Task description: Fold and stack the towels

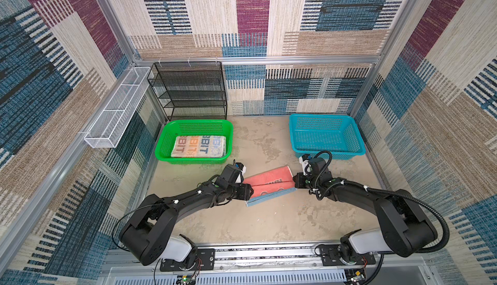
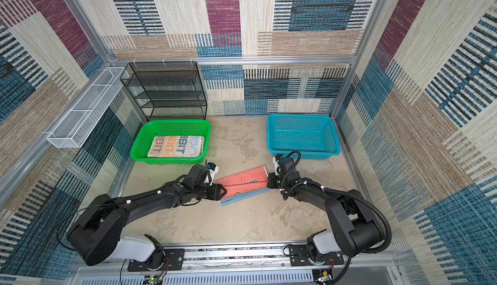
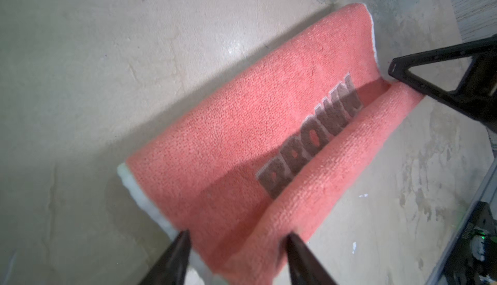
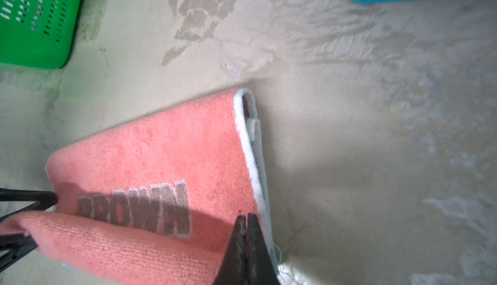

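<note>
**Coral towel half-folded between the two arms**

A coral terry towel lettered "BROWN" [image 1: 269, 177] lies mid-counter [image 1: 269, 224]. Its near long side is rolled over toward the lettering, and a pale blue strip [image 1: 269, 197] shows under the near edge. The left fingers [image 3: 174, 256] stand apart, open, straddling the towel's left end, with the rolled fold between them. The right fingers [image 4: 242, 243] are pressed together at the towel's right end, tips on the coral face just beside its white hem [image 4: 254, 162]. Whether any cloth is caught between them cannot be told. A whitish folded towel with orange and blue letters [image 1: 199, 146] rests inside the green plastic basket [image 1: 165, 142] at far left, well apart.
</note>
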